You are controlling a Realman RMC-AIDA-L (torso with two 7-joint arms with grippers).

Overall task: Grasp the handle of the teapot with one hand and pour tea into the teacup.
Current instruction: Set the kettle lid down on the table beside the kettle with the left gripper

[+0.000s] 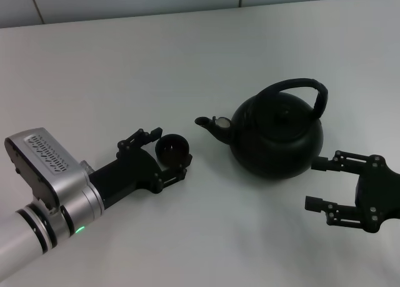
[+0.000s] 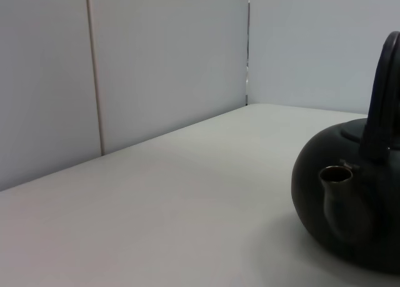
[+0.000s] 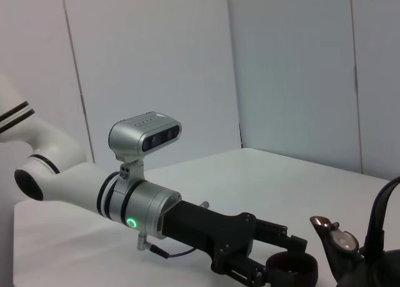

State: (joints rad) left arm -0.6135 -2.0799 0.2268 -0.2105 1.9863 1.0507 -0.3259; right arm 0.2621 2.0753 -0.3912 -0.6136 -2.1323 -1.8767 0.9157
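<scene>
So the table (image 1: 187, 55) held everything. Teapot (image 1: 278, 134) sat right of centre, spout aimed at the teacup (image 1: 173, 147), arched handle (image 1: 309, 88) up top and free. Left gripper (image 1: 167, 154) lay low on the table, jaws closed around the teacup, probably steadying it as the pour target. Right gripper (image 1: 320, 184) hovered just beside the teapot's lower right, jaws spread wide, holding nothing, apparently staged to go for the handle. Pour not yet started.
</scene>
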